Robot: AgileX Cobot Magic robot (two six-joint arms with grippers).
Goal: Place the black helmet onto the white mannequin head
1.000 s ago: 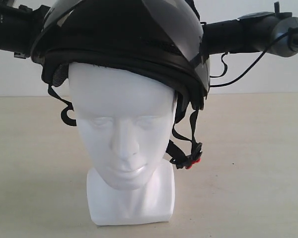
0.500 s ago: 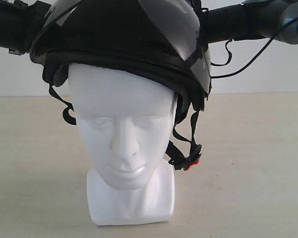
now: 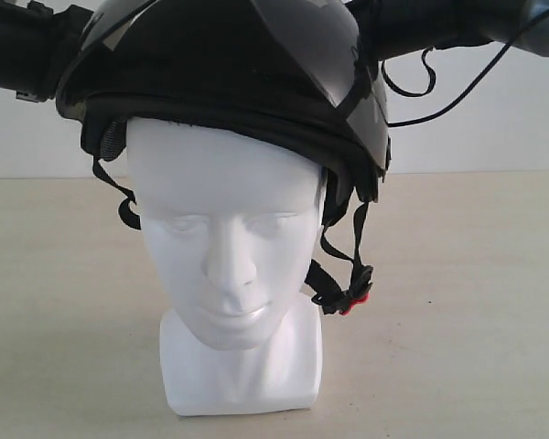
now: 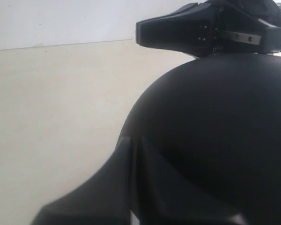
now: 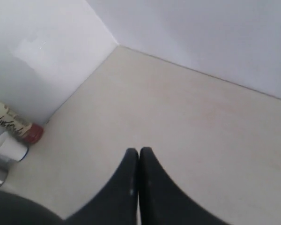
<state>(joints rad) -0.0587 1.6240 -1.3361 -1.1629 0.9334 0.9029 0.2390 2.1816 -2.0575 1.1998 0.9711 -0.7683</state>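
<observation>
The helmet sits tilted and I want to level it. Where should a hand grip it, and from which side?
Probably pinch the black helmet by its rim, from the exterior view's right, where it dips lowest beside the white mannequin head; the dome is smooth, edgeless.

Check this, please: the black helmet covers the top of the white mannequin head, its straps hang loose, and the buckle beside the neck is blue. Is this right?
One thing is wrong: the buckle is red, not blue, as the exterior view shows. The rest holds: the black helmet covers the top of the white mannequin head and its straps hang loose.
</observation>
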